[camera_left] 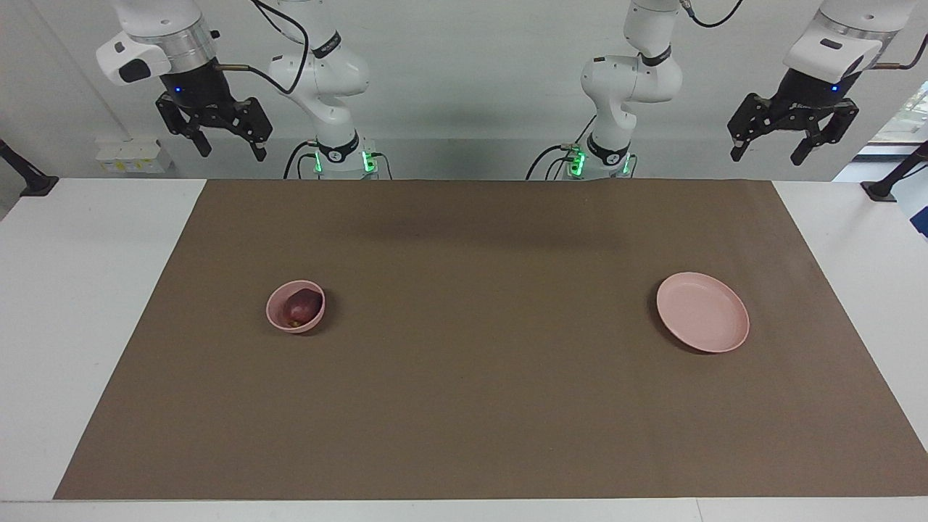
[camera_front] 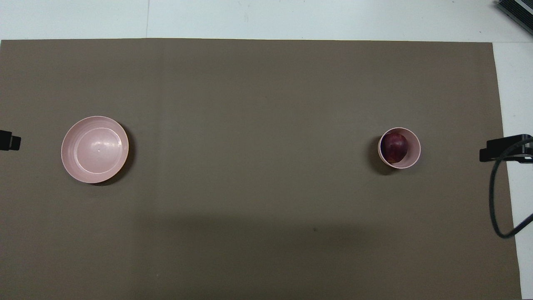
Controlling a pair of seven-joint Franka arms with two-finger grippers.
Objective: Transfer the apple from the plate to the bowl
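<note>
The dark red apple (camera_left: 302, 305) lies inside the small deep pink bowl (camera_left: 274, 310), toward the right arm's end of the table. In the overhead view the apple (camera_front: 394, 147) fills most of the bowl (camera_front: 414, 151). The flat pink plate (camera_left: 702, 312) is bare, toward the left arm's end; it also shows in the overhead view (camera_front: 95, 149). My right gripper (camera_left: 230, 151) hangs open and empty, high at the bowl's end. My left gripper (camera_left: 770, 152) hangs open and empty, high at the plate's end. Both arms wait.
A brown mat (camera_left: 478, 406) covers the middle of the white table (camera_left: 80, 304). A black cable loop (camera_front: 497, 200) hangs over the mat's edge at the right arm's end.
</note>
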